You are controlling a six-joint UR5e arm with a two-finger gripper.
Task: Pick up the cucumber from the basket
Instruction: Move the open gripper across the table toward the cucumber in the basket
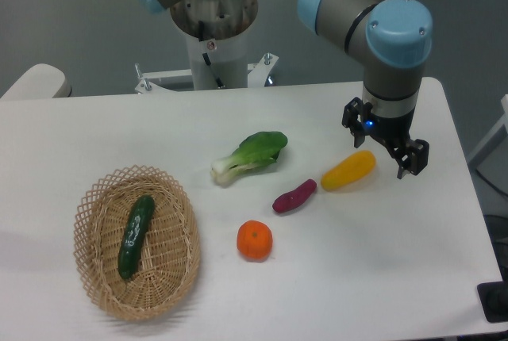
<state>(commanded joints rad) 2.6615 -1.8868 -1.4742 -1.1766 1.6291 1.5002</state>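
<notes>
The dark green cucumber lies lengthwise inside the oval wicker basket at the front left of the white table. My gripper hangs at the right side of the table, far from the basket, high above the right end of a yellow vegetable. Its fingers point down and stand apart, with nothing between them.
A leafy light-green bok choy lies mid-table. A small purple sweet potato lies beside the yellow vegetable, and an orange sits in front of it. The arm's base stands at the back edge.
</notes>
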